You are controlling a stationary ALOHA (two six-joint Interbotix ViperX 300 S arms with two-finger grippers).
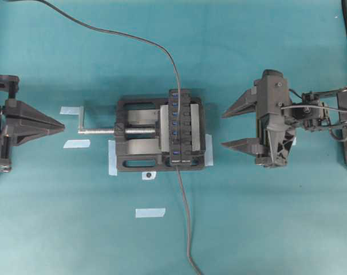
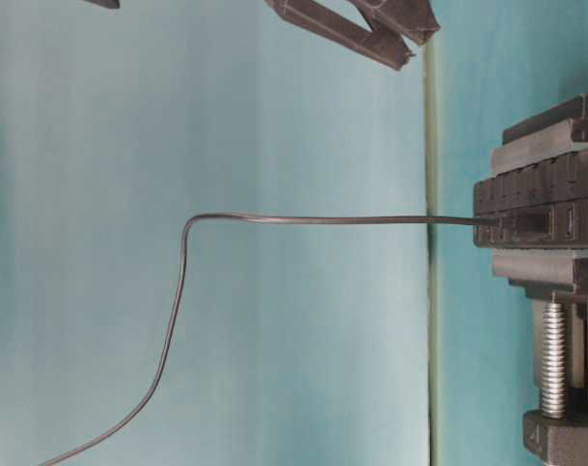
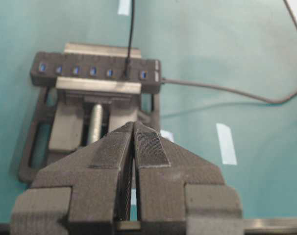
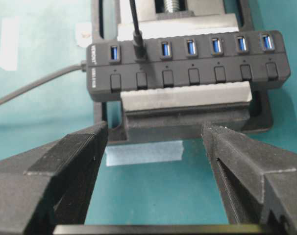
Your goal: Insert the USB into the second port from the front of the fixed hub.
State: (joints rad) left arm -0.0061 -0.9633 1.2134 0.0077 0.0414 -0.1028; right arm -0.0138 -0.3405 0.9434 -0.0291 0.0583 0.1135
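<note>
The teal table surface (image 1: 265,229) carries a wide black bench vise (image 1: 140,150) with a silver screw (image 1: 105,130) and crank handle on its left side, seated near the centre of the overhead view with pale blue tape strips (image 1: 150,212) scattered around it. Clamped between the vise's metal jaw plates lies the fixed hub (image 1: 180,127), a long narrow black bar with a single row of blue-lined ports and a parallel row of black buttons; its own dark cable (image 1: 188,229) leaves the near end toward the bottom of the overhead view. The right gripper (image 1: 231,129), a black two-finger pincer, sits to the right of the hub, clear of it, with its fingers (image 4: 65,161) spread wide apart and nothing between them. The left gripper (image 1: 62,124) rests well to the left of the vise, beyond the crank, its fingers pressed together and holding nothing, as the left wrist view confirms (image 3: 134,128). The USB (image 4: 137,41), a small black rectangular plug on a thin dark-grey cable (image 1: 133,37), stands seated in the second port (image 4: 138,51) from the hub's cable end, between an open end port and the remaining open ports. Its cable rises from the hub and runs off the top of the overhead view.
</note>
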